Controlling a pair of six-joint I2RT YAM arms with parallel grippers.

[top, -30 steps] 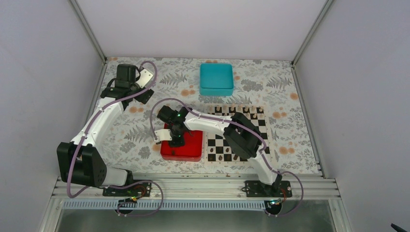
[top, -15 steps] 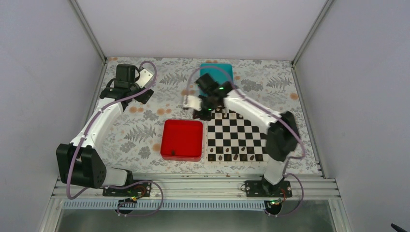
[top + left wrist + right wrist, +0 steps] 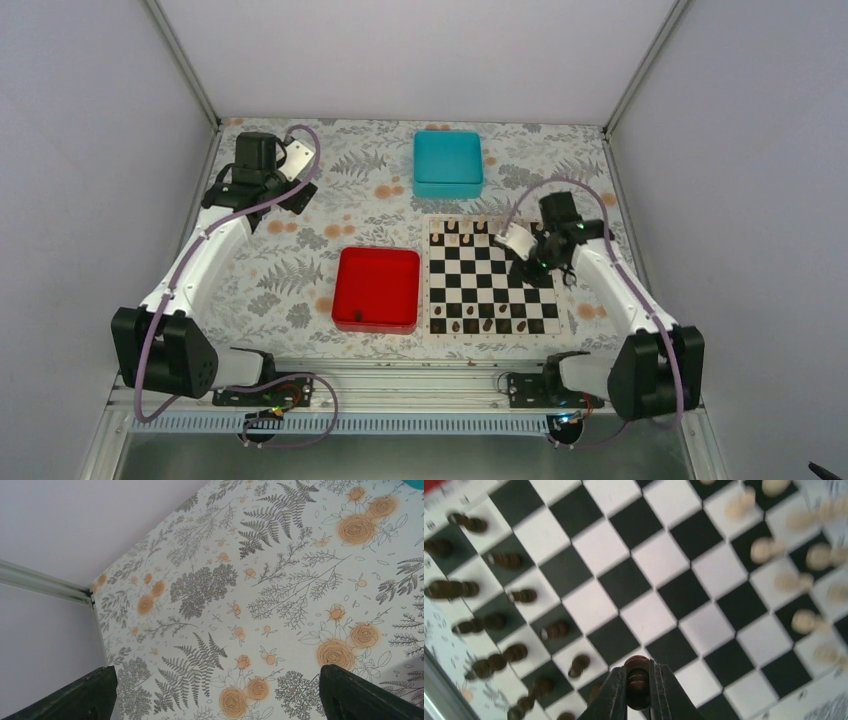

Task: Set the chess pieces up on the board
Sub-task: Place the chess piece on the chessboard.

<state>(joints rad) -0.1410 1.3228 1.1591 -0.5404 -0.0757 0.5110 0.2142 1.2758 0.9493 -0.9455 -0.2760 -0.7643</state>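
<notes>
Right gripper (image 3: 639, 672) grasping a dark chess piece (image 3: 638, 681) over the board's (image 3: 487, 283) 3 o'clock side, other dark pieces (image 3: 487, 325) along its 6 o'clock edge, left gripper (image 3: 216, 680) released, at 10 o'clock

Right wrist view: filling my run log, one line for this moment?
right gripper shut on small dark brown chess piece | over black-and-white checkered board | left gripper open

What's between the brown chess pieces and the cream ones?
Bare squares of the flat black and white board, between dark brown chess pieces and pale cream pieces; the right wrist view shows it.
</notes>
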